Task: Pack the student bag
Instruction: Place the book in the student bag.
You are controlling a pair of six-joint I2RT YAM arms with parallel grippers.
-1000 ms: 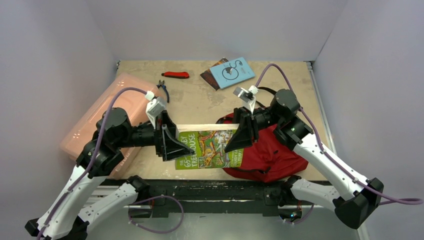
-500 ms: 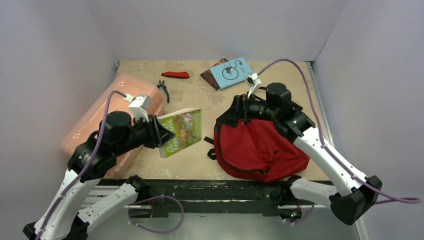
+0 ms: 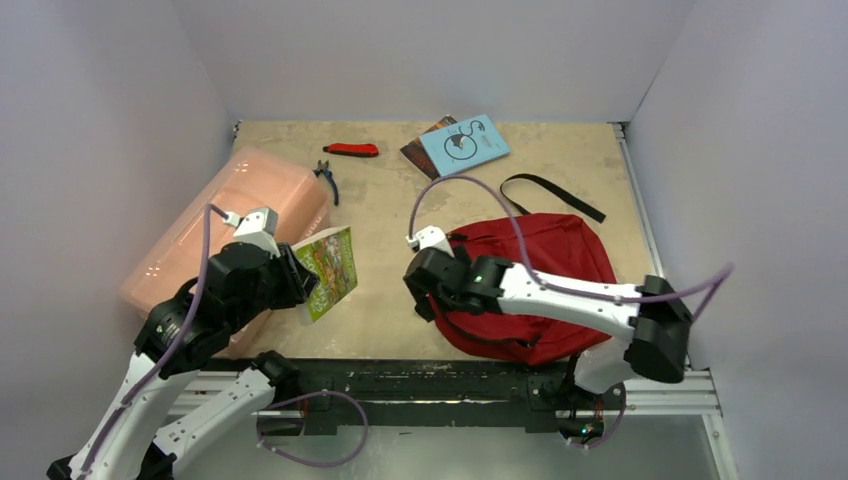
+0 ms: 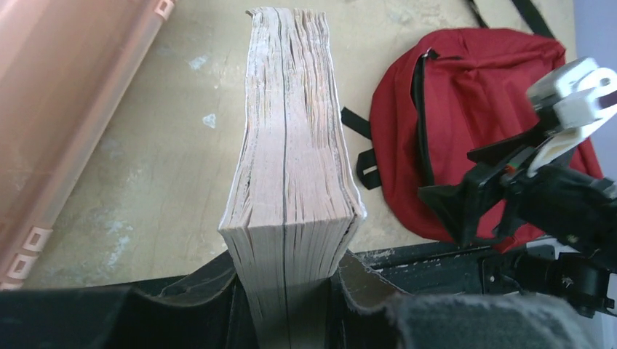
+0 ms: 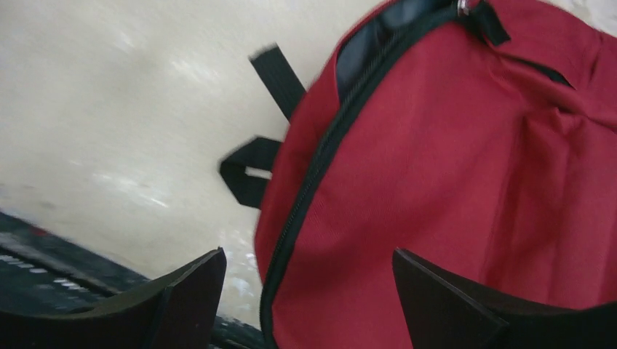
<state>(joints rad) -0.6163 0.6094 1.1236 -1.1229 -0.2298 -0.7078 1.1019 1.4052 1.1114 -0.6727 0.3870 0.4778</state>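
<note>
red student bag (image 3: 556,262) on table (image 3: 385,205), book (image 3: 331,266) in left gripper (image 3: 299,283)

— How are the arms finished?
— White shells are seen on the long links of the left arm (image 3: 150,388) and the right arm (image 3: 565,291), with black housings at the joints.
— And the wiring?
— A purple cable (image 3: 455,178) is run to each wrist, where a white camera block (image 3: 257,222) is mounted. Black, wedge-shaped fingers (image 5: 185,298) are fitted.
</note>
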